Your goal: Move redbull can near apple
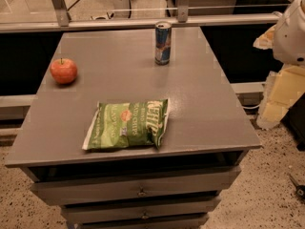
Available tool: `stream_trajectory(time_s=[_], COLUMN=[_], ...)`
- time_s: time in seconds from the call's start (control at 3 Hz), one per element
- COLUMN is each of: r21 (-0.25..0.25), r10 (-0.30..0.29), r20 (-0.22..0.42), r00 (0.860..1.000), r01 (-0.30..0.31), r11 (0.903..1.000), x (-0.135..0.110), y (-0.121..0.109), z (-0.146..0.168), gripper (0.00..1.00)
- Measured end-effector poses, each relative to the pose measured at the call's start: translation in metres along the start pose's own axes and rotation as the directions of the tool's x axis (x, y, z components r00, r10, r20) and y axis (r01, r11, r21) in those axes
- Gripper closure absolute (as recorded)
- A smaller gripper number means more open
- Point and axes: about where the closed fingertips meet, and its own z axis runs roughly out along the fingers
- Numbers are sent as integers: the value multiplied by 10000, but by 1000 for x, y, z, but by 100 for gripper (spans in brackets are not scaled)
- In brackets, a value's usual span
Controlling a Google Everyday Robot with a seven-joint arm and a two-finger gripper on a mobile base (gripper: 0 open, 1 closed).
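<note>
Gripper (pixel 298 187): pale tip at right edge, above table (pixel 205 99) height; spread or pressed together, cannot tell.
Redbull can (pixel 162 43): upright, far side of tabletop, well left of gripper.
Apple (pixel 63 70): left side, well apart from can.
Chip bag (pixel 127 125): flat, near middle.

1 can (pixel 162 44), 1 apple (pixel 63 71), 1 chip bag (pixel 127 125).

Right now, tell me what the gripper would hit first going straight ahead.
Cannot tell: the gripper is only partly in view. Only a white arm part and the pale fingers show at the right edge, beside the table.
</note>
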Motion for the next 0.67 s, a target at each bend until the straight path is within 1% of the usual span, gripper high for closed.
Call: stream_trajectory(time_s=[0.33,0.67], r21=[2,694], r10=[0,314], r20=[1,740], r00=[10000,9968], r01=[0,-366], r11=[10000,9969], x=[0,-11], y=[0,-37], z=[0,18], gripper=[0,0])
